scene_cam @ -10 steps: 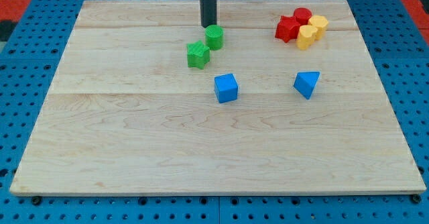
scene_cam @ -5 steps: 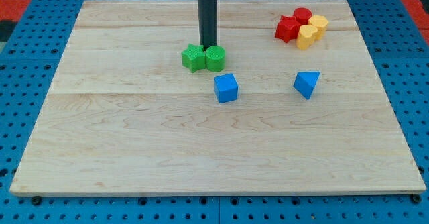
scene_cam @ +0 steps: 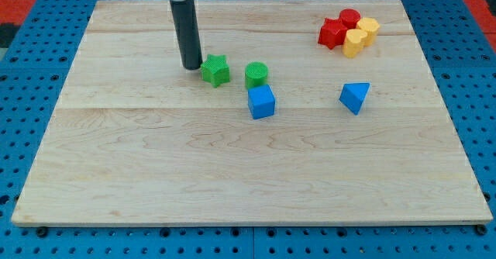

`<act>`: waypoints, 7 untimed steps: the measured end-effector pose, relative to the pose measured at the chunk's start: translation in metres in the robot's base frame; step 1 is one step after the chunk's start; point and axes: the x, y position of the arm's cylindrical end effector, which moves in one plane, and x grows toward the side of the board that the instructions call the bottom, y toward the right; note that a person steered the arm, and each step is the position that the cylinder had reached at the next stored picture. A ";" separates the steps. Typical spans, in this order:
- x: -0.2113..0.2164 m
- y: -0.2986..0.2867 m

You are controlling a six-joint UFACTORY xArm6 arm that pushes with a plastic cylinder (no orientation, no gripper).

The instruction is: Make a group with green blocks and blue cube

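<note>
Resting just left of the green star block [scene_cam: 215, 70], my tip [scene_cam: 191, 67] carries no pincer; green cylinder [scene_cam: 256, 74] touches blue cube [scene_cam: 262, 102] from above.

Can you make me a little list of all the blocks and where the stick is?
my tip: just to the view's left of the green star
green star: beside the green cylinder, a small gap between them
green cylinder: right above the blue cube, very close
blue cube: near the board's middle
blue triangular block: alone, toward the view's right
red blocks: two, clustered at the view's top right
yellow blocks: two, touching the red ones
board: light wood
</note>
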 end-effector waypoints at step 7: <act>0.010 0.048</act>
